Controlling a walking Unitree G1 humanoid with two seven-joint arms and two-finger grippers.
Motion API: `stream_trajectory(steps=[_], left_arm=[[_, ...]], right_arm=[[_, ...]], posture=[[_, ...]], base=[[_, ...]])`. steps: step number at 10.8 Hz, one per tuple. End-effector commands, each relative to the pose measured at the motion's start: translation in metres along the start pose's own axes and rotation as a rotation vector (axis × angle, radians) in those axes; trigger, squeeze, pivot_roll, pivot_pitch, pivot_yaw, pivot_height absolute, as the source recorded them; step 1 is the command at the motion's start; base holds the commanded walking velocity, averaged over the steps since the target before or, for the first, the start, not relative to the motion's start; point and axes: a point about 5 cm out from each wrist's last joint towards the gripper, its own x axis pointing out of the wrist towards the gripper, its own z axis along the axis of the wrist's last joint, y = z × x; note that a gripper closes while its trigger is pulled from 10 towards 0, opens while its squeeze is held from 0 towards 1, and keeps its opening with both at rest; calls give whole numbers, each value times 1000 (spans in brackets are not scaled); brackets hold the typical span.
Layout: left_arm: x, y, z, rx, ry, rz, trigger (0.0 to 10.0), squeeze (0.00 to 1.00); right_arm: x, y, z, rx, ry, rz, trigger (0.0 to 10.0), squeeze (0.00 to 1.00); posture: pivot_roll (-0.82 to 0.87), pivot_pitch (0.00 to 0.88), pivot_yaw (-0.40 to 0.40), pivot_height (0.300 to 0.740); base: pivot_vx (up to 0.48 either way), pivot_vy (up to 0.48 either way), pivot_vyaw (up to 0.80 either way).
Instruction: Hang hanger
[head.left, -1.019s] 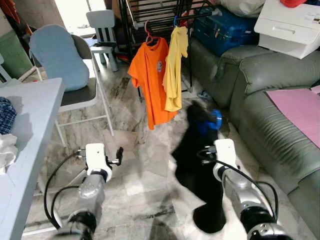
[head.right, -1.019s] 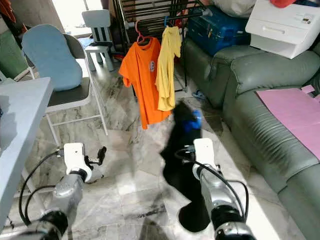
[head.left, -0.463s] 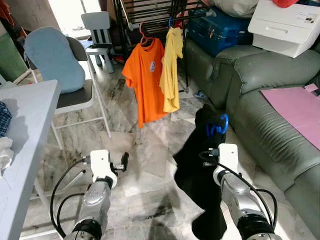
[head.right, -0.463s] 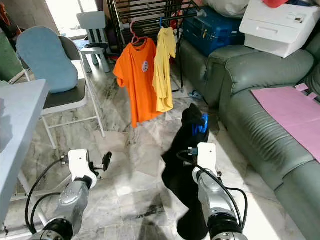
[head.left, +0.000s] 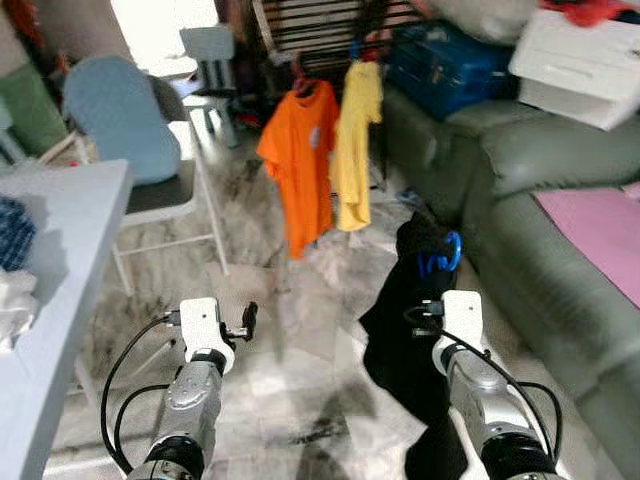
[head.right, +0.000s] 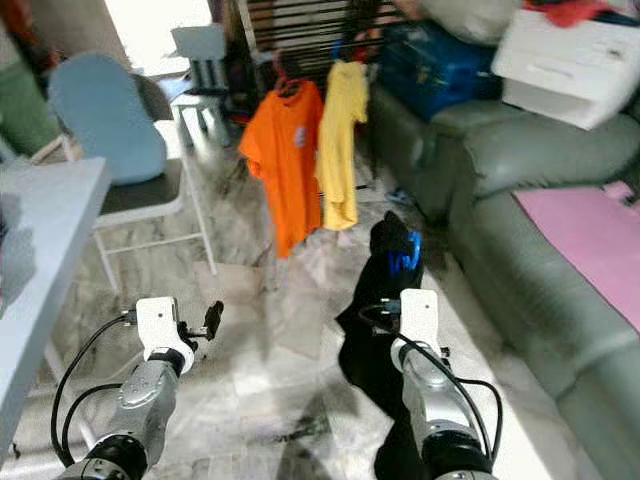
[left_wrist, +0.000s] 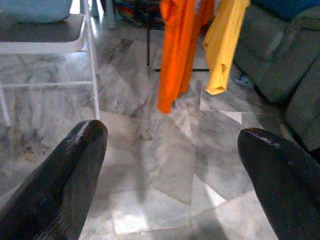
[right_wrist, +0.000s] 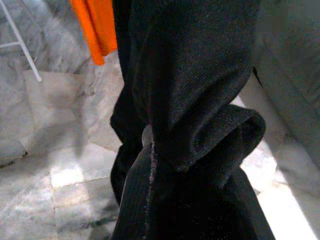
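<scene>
A blue hanger (head.left: 440, 257) carries a black garment (head.left: 405, 345) that hangs down to the marble floor. My right gripper (head.left: 437, 288) holds it up in front of me, shut on the hanger, with its fingers buried in the black cloth (right_wrist: 190, 100). Ahead stands a dark clothes rack (head.left: 320, 30). On it hang an orange shirt (head.left: 303, 160) and a yellow shirt (head.left: 356, 140). My left gripper (head.left: 247, 318) is low on the left, open, with nothing between its fingers (left_wrist: 75, 170).
A folding chair with a blue cushion (head.left: 120, 125) and a grey table (head.left: 50, 250) stand on the left. A green sofa (head.left: 560, 210) with a pink sheet (head.left: 605, 225) runs along the right. A blue suitcase (head.left: 450, 55) and a white box (head.left: 585, 60) sit behind it.
The whole view has swayed a little and turned blurry, so the camera moved. The black garment, swinging a second ago, now hangs steadier from my right gripper. The left arm looks unchanged.
</scene>
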Motion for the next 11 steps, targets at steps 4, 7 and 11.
stream_trajectory(steps=[4, 7, 11], left_arm=[[3, -1, 5, 5, -15, -5, 10000, 0], [3, -2, 5, 8, -13, 2, 10000, 0], [4, -1, 17, 194, -44, -108, 10000, 0]], right_arm=[[1, 3, 20, 6, -82, -12, 10000, 0], [4, 2, 20, -4, -54, -11, 10000, 0], [2, 14, 26, -52, -133, 89, 10000, 0]], posture=[[-169, 0, 59, 740], [-172, 0, 54, 740], [-156, 0, 38, 740]], base=[[388, 0, 103], [395, 0, 0], [363, 0, 0]])
